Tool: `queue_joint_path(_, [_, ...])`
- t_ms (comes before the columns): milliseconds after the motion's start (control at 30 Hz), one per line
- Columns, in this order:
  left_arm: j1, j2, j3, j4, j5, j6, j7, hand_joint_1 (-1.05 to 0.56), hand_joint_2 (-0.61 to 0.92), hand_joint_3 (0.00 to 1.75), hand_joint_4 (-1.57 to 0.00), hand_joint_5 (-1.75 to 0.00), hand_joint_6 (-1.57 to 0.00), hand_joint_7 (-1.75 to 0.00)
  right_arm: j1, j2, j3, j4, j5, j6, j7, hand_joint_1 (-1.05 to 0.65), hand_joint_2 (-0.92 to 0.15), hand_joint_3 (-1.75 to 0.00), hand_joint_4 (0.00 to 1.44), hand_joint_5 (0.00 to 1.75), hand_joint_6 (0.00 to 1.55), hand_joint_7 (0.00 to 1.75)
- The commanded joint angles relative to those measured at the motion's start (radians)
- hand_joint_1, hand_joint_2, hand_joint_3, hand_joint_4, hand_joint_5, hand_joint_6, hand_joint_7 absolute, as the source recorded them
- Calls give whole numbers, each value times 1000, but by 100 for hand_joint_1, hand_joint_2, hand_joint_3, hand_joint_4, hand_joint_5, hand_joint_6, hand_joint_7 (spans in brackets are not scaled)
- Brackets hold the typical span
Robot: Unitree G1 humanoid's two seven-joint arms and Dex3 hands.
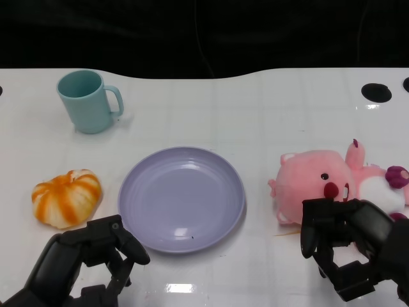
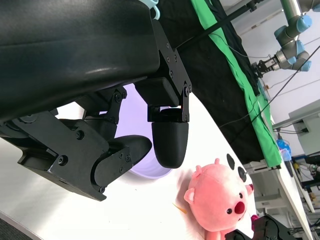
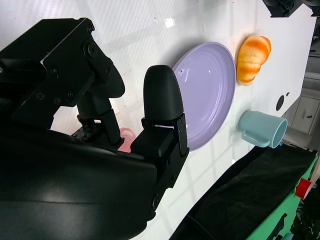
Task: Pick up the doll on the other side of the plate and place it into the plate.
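A pink plush doll lies on its side on the white table, right of the lilac plate. My right hand hovers at the doll's near edge, its fingers spread and overlapping the doll's lower rim without holding anything. In the right wrist view a sliver of the pink doll shows between the spread fingers, with the plate beyond. My left hand sits by the plate's near-left rim, empty, fingers apart. The left wrist view shows the doll past the plate.
An orange and white toy bread bun lies left of the plate, close to my left hand. A teal mug stands at the far left. Black round holes mark the table's far right. The far table edge meets a black backdrop.
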Motion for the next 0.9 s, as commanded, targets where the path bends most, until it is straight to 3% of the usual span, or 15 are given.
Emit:
queue_joint_path(33, [-4,16,7,5,-5,-2,-8,-9,57,104,-77,-153,-81,-121,-8,-7,-12,4,8,-1,-2,23,-49,-132,83,175,72,160])
queue_joint_path(900, [-5,15,7,20,-8,-18,-9,-10,58,103,-77,-153,-81,-119,-7,-12,-14,13,2,-21,-4,22,-49,-131,82,175,72,159])
